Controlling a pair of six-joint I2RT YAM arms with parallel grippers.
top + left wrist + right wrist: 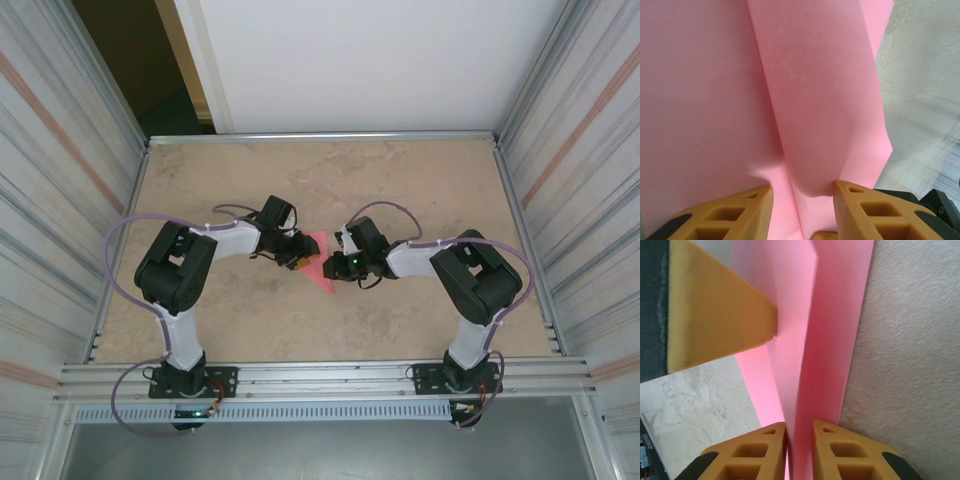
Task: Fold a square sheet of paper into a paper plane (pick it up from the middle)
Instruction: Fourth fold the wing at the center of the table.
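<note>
One pink paper (318,262), two arms on it: right gripper (800,424) pinching its fold, left gripper (802,186) spread astride the crease.

A beige, marbled tabletop (400,180) is edged by aluminium frame rails (320,136). Striped curtains hang on the left (60,150) and right (590,130). Behind is a white panel (370,60), beside a dark opening (130,60). A slotted strip (320,412) runs along the near edge.

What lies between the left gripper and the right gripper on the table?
The creased pink sheet of paper lies between the left gripper and the right gripper. The top view shows this.
</note>
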